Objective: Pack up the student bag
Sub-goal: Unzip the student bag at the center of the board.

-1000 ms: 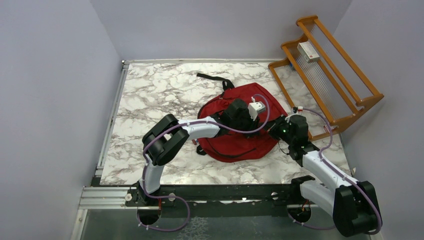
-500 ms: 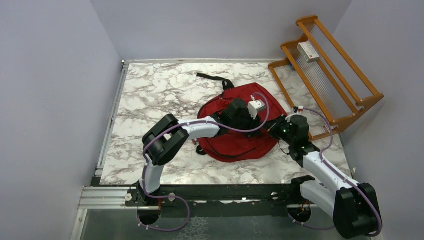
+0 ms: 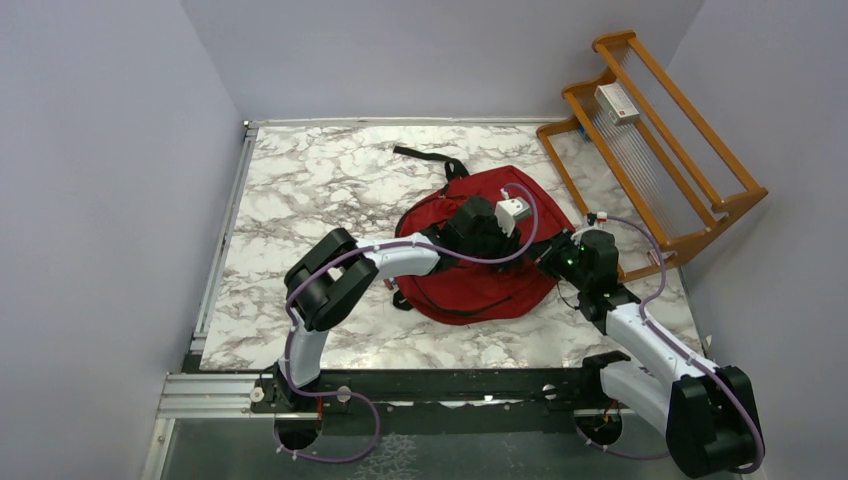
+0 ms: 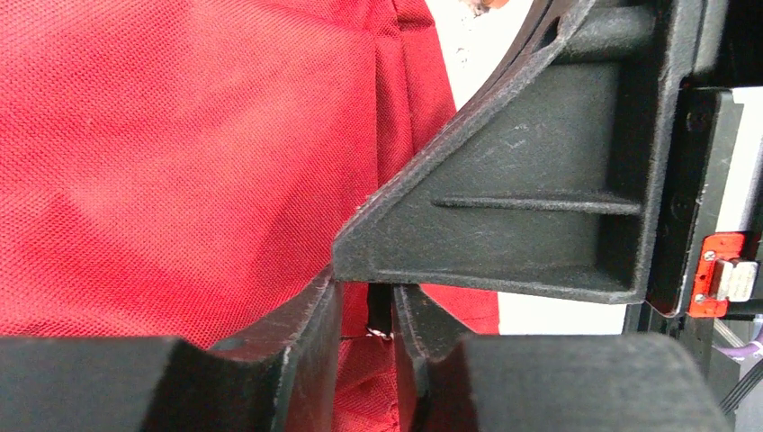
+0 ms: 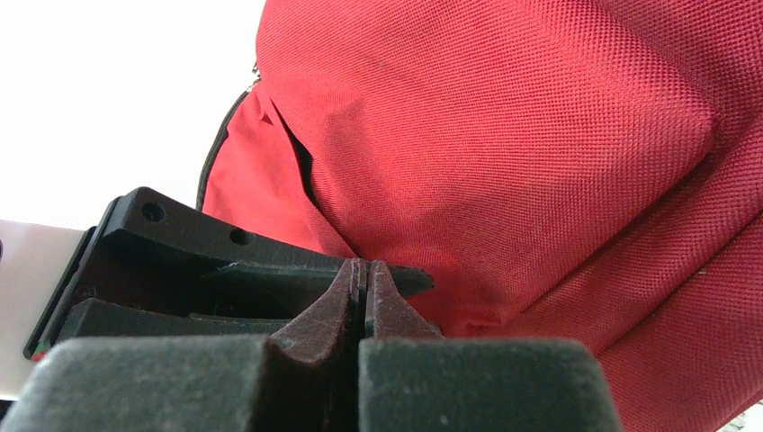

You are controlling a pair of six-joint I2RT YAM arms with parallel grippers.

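Observation:
The student bag [image 3: 470,275], a red backpack, lies flat in the middle of the marble table [image 3: 300,200]. My left gripper [image 3: 503,243] reaches across it to its right side. In the left wrist view, the left gripper [image 4: 367,297] is open by a narrow gap over red fabric [image 4: 180,162]. A small black tab [image 4: 381,310] stands in that gap against the right-hand finger. My right gripper [image 3: 553,258] meets the bag's right edge. Seen from the right wrist, the right gripper [image 5: 363,268] is shut, its tips against the red cloth [image 5: 504,135]. Whether anything thin is pinched does not show.
A wooden rack [image 3: 700,200] leans at the back right with a white box [image 3: 616,103] on its upper shelf. A black strap [image 3: 425,155] trails from the bag toward the back. Grey walls close in on the left, back and right.
The left wrist has edged slightly toward the back over the bag. The bag and the right arm have not visibly moved.

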